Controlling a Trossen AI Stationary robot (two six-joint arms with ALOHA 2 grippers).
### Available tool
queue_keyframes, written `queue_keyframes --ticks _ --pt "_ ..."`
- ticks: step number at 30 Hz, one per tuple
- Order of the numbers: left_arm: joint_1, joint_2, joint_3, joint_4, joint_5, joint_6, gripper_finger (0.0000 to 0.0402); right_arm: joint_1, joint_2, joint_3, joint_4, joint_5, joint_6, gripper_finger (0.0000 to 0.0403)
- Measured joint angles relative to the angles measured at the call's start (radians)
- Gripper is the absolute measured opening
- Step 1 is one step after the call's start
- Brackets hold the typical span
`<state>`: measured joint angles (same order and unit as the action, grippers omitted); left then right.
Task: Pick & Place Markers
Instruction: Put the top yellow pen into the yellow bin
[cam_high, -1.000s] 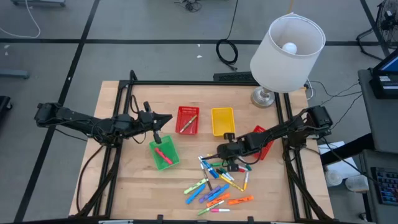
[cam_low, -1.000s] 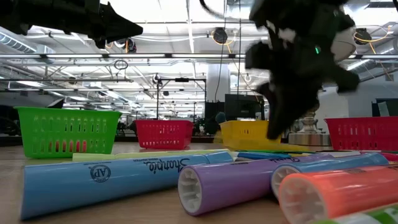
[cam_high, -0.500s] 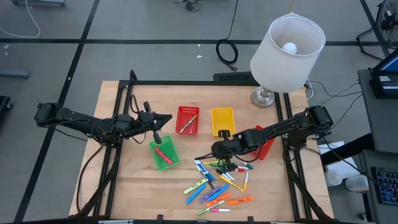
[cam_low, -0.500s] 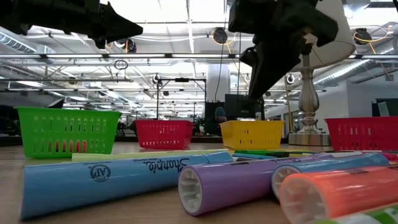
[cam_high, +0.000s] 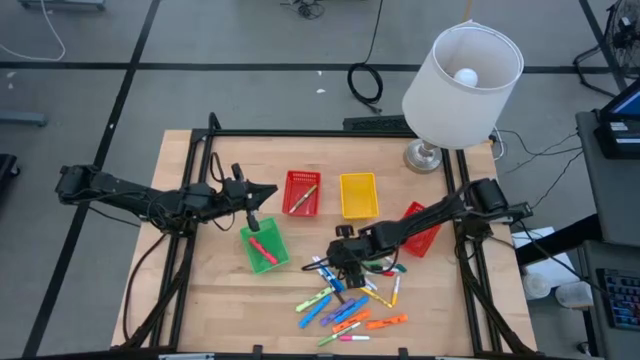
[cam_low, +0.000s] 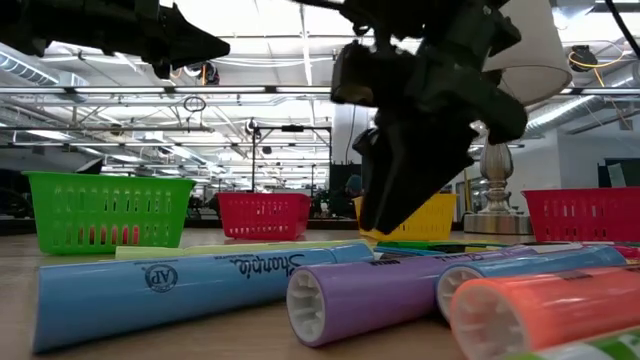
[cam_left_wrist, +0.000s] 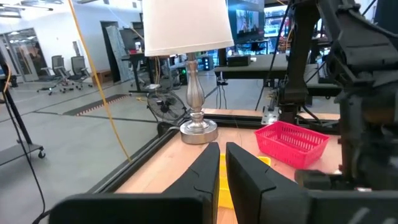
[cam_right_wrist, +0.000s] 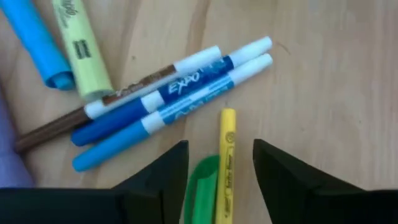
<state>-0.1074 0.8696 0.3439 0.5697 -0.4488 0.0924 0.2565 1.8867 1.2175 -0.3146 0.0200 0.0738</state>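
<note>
A pale wooden bench (cam_high: 215, 290) fills the middle of the room, with a large white-shaded table lamp (cam_high: 462, 72) at its far right corner. Two dark arms reach in from either side.

The left arm hangs above the green mesh basket (cam_high: 263, 247), which holds a red marker (cam_high: 262, 246). The left gripper (cam_left_wrist: 221, 163) has not moved over the last second; its fingers sit almost closed, with only a thin slit between them and nothing held.

The right arm has swung away from the yellow mesh basket (cam_high: 358, 194) and come down toward the near side of the bench. The right gripper (cam_right_wrist: 216, 163) was shut a second ago and now stands nearly half open, still opening, low over the scattered pile of capped plastic markers (cam_high: 350, 295). It holds nothing.

Between its fingers lie a thin yellow marker (cam_right_wrist: 226, 155) and a green one (cam_right_wrist: 200, 186) just beside it. Just beyond them are two blue-and-white markers (cam_right_wrist: 186, 93) lying together, a brown one and a pale yellow-green highlighter (cam_right_wrist: 79, 46).

The task looks early: most markers are loose on the bench. The two red mesh baskets (cam_high: 301, 193) stand beside the yellow one, the nearer showing a yellowish marker inside. The right gripper seems set for a fresh pick; the crowding could let it catch two at once.
</note>
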Motion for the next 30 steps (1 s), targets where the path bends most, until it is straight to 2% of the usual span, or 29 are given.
queue_keyframes --ticks 9,18,27,30 --pt "0.0 0.0 0.0 0.001 0.0 0.0 0.0037 -0.006 0.018 0.0 0.073 -0.026 0.009 0.0159" --pt "0.0 0.0 0.0 0.001 0.004 0.002 0.0037 -0.009 0.032 0.0 0.074 -0.026 0.011 0.0135" --pt "0.0 0.0 0.0 0.001 0.004 0.003 0.0037 -0.021 0.103 0.003 0.109 -0.028 0.02 0.0128" --pt "0.0 0.0 0.0 0.001 0.004 0.002 0.0037 -0.028 0.104 0.003 0.104 -0.043 0.026 0.0113"
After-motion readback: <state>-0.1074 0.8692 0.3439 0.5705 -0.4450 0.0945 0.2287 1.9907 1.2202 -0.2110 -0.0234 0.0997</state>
